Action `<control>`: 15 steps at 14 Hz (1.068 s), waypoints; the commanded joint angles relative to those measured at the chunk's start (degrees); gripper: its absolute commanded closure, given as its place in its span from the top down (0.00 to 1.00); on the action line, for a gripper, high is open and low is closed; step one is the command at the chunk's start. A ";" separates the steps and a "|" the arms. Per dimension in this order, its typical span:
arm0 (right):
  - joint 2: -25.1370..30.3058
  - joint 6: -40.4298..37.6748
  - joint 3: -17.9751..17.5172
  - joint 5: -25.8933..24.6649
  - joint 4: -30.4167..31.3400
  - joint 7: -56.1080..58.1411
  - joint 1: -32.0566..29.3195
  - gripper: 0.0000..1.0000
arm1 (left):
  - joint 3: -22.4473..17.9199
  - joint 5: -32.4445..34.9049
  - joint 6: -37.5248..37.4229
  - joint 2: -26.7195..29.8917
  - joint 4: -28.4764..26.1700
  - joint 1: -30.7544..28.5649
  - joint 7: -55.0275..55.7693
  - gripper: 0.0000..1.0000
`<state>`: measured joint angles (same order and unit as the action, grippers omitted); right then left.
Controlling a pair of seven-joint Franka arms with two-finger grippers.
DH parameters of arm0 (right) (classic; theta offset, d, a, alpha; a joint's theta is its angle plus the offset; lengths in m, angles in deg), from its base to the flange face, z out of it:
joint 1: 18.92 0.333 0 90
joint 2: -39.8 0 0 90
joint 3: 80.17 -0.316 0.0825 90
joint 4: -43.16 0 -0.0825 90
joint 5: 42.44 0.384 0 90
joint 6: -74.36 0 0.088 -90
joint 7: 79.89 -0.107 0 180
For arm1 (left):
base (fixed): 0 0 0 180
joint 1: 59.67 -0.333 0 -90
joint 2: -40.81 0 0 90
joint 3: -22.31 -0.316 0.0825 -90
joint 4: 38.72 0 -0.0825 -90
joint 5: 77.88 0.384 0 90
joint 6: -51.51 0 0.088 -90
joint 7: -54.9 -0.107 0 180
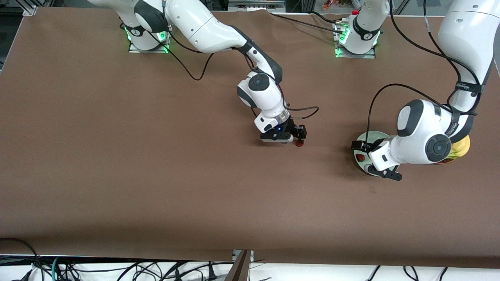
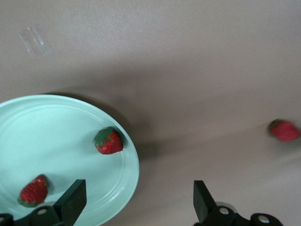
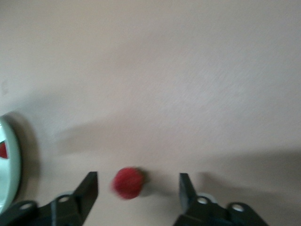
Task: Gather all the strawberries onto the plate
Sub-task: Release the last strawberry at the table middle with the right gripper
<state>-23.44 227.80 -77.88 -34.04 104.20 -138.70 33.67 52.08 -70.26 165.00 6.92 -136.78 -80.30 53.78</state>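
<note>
The round mint-green plate [image 2: 70,127] held two red strawberries [image 2: 108,141]; both the left gripper [image 2: 138,200] and the right gripper [image 3: 138,190] gaped wide, empty, a blurred third berry [image 3: 128,182] between the right's fingers.

2 glossy white arms, dark grey joint caps. black cables loop along links, strapped at left arm's forearm. green lights glow at silver base plates. black left end effector [image 1: 381,162], black right end effector [image 1: 293,137], small blue led.
</note>
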 commanded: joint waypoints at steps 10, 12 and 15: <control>19.46 -51.71 2.28 -0.31 -2.85 40.76 -23.47 1.00 | 2.75 0.63 7.25 -2.13 -1.17 13.67 42.85 1.00; 21.22 -59.10 2.46 -0.48 -2.77 49.20 -28.40 1.00 | 2.83 6.06 9.55 -3.36 -1.52 15.43 47.94 1.00; 25.00 -65.98 3.51 -6.52 -2.42 58.17 -33.42 1.00 | 2.92 15.29 9.65 -5.39 -2.05 17.81 54.55 1.00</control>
<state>-2.28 165.10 -73.94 -37.02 99.74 -85.26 2.25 55.31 -59.92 173.89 2.45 -138.37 -63.60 104.53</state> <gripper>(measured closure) 0.000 0.000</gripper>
